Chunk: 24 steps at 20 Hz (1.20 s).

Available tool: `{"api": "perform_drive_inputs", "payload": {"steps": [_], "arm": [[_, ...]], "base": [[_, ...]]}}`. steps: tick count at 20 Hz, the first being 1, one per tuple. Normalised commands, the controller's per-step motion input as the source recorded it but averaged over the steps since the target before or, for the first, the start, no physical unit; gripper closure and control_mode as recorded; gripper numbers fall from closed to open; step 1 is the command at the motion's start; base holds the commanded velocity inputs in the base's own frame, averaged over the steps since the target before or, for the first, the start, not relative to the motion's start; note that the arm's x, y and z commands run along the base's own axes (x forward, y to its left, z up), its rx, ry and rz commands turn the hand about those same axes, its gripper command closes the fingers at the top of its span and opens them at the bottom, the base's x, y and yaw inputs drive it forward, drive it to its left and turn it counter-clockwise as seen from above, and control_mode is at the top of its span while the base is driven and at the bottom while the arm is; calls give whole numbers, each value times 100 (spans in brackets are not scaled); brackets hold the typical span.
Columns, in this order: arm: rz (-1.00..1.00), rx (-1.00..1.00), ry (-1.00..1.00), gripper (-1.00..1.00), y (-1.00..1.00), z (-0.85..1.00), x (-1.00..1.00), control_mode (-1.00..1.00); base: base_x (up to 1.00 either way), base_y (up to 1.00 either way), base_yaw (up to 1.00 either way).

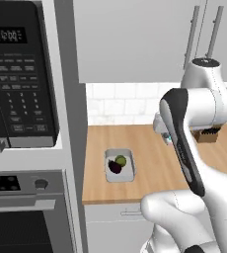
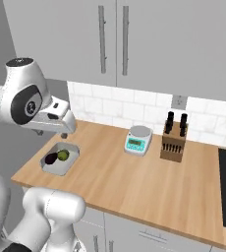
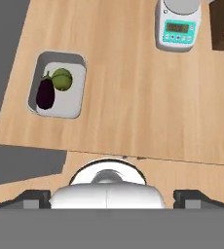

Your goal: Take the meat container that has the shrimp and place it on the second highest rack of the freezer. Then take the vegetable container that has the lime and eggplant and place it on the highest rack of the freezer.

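The vegetable container (image 3: 58, 85), a shallow pale tray, sits on the wooden table (image 3: 133, 112) toward the upper left of the hand view, close to the table's left end. Inside it the lime (image 3: 62, 79) and the dark eggplant (image 3: 45, 94) lie touching each other, the eggplant on the side nearer the table's front edge. In the left base view the same tray (image 1: 119, 165) lies at lower centre, just right of the grey panel beside the microwave (image 1: 19, 74) and oven (image 1: 29, 217); in the right base view it (image 2: 60, 158) sits at centre left, below the arm's white wrist.

The gripper (image 3: 112, 197) hangs high above the table with its jaws spread wide and nothing between them; its dark tips stand far apart at the bottom of the hand view. It looks straight down, and the tray lies well off to the upper left of its line, so it probably has yet to move over the container before descending.

A digital scale (image 3: 178, 25) and a knife block (image 2: 174, 139) stand well apart from the tray, toward the upper right, leaving the approach unobstructed. Judging by the lone vegetable tray, the second part of the task is likely in hand.
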Motion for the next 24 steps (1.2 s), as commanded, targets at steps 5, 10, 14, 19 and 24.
{"api": "perform_drive_inputs", "payload": {"steps": [5,10,14,19,24], "arm": [[0,2,17,-100,9,-86,40,-100],[0,1,14,-100,23,-83,38,-100],[0,0,4,-100,25,-63,56,-100],[0,1,0,-100,23,-72,56,-100],[0,2,0,-100,22,-65,32,-100]], "base": [[0,0,0],[0,0,0],[0,0,0],[0,0,0],[0,0,0]]}}
